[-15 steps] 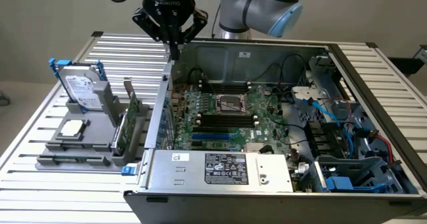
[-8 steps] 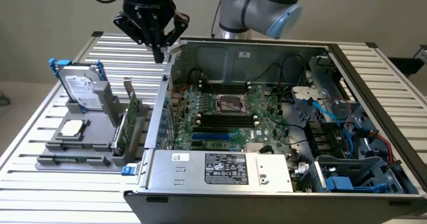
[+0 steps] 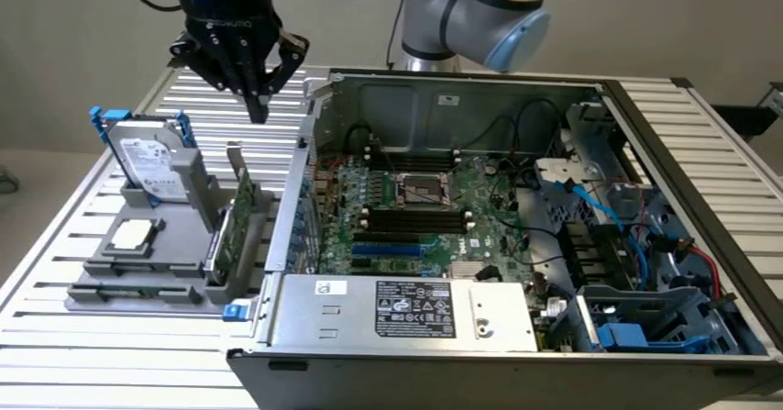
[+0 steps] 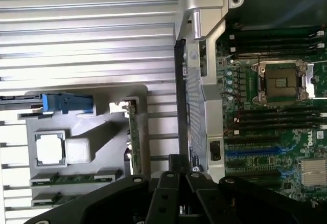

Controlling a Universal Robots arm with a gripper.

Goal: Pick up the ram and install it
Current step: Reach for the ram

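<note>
Exterior view: your gripper (image 3: 257,110) hangs clenched, holding nothing, high above the slatted table (image 3: 49,272), just left of the computer case (image 3: 306,153); the ram (image 3: 132,293) lies at the grey holder's (image 3: 165,265) near edge, well below | Wrist view: you see the ram (image 4: 71,179) flat in its groove beside the processor (image 4: 51,149), with the case wall's edge close to your gripper (image 4: 179,170).

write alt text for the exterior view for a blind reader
A robot gripper, fingers shut and empty, hangs over the gap between a grey parts holder and an open computer case. The holder carries a hard drive, an upright green card, and the ram lying flat at its near end.
</note>
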